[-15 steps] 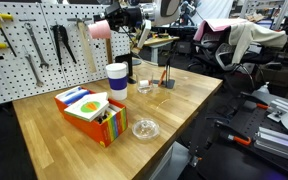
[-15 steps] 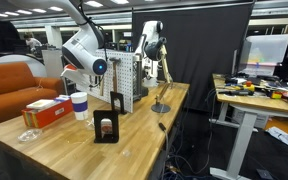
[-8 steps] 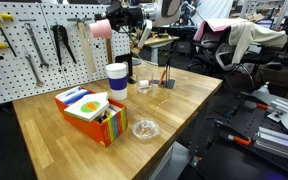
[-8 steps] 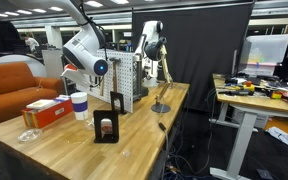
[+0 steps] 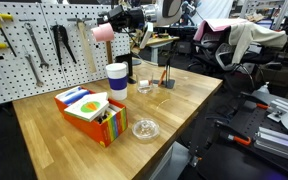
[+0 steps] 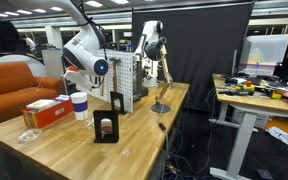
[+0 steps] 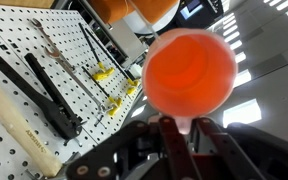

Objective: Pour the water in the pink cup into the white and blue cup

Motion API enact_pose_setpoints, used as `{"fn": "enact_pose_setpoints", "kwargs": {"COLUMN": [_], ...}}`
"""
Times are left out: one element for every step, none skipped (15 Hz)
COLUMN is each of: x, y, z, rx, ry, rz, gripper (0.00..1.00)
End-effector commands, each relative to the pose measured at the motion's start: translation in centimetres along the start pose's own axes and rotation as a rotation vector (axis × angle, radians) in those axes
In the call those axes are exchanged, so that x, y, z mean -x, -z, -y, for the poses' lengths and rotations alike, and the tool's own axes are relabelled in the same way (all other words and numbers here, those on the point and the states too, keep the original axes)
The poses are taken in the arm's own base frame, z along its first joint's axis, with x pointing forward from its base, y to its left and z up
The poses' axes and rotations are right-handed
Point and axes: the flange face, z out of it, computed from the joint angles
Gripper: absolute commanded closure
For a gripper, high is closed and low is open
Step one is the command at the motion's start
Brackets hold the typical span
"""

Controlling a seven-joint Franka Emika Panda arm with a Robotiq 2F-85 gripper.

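The end effector (image 7: 181, 130) pinches the pink cup (image 5: 102, 32) at its edge, in the air well above the white and blue cup (image 5: 116, 78) on the tabletop (image 5: 44, 125). The cup is probably light, stiff and smooth, so it may slip when tilted.

Above the white and blue cup (image 5: 116, 80) lies open air, pegboard (image 5: 44, 75) behind.
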Motion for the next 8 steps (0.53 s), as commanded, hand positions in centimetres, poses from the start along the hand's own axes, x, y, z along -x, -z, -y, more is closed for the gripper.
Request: {"fn": "enact_pose_setpoints", "kwargs": {"x": [0.2,0.1,0.0,-0.1,-0.1,-0.1,0.1,0.4], "y": [-0.1,-0.4,-0.7,-1.0,-1.2,-1.3,-1.4,-1.2], "z": [-0.1,-0.1,0.0,0.1,0.3,0.6,0.9,1.3], "rx": [0.040,0.043,0.047,0.052,0.058,0.074,0.085,0.096], "ry": [0.033,0.042,0.053,0.067,0.085,0.105,0.130,0.148], "rz": [0.039,0.050,0.063,0.085,0.116,0.169,0.225,0.289], "gripper": [0.96,0.96,0.96,0.96,0.96,0.96,0.96,0.96]}}
